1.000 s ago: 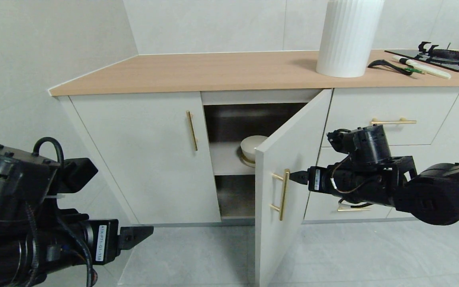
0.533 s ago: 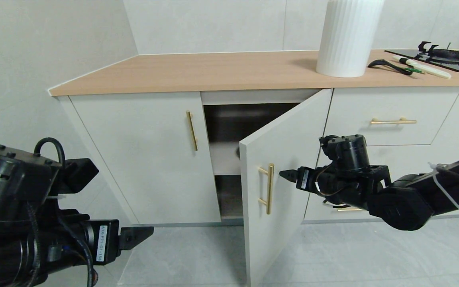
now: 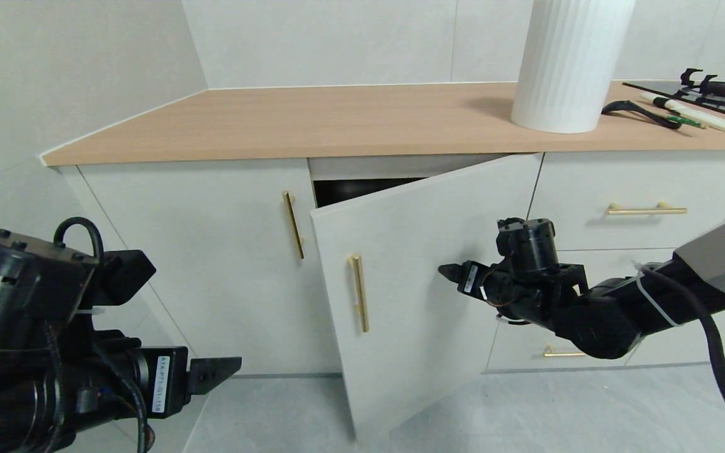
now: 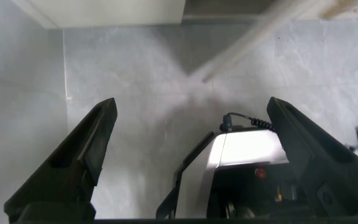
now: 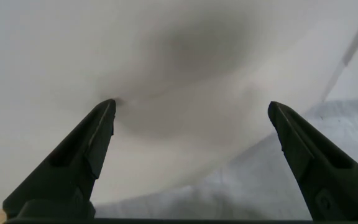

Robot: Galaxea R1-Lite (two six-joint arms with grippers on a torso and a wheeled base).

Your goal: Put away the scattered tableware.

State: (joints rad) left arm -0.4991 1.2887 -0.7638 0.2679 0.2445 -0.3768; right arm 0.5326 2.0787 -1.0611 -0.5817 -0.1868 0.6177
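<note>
Cabinet door (image 3: 413, 283) ajar; right end effector (image 3: 454, 274) at its face.
The right end effector was spread wide, fingertips close against the door. The left end effector (image 4: 191, 106) was also wide, low over the floor. Tableware, a black ladle (image 3: 642, 113) and a white utensil (image 3: 693, 116), lay on the table (image 3: 337, 119) beside the white vase (image 3: 570, 63).

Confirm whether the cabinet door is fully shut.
No, the cabinet door stands ajar, a dark gap showing above its top edge.
</note>
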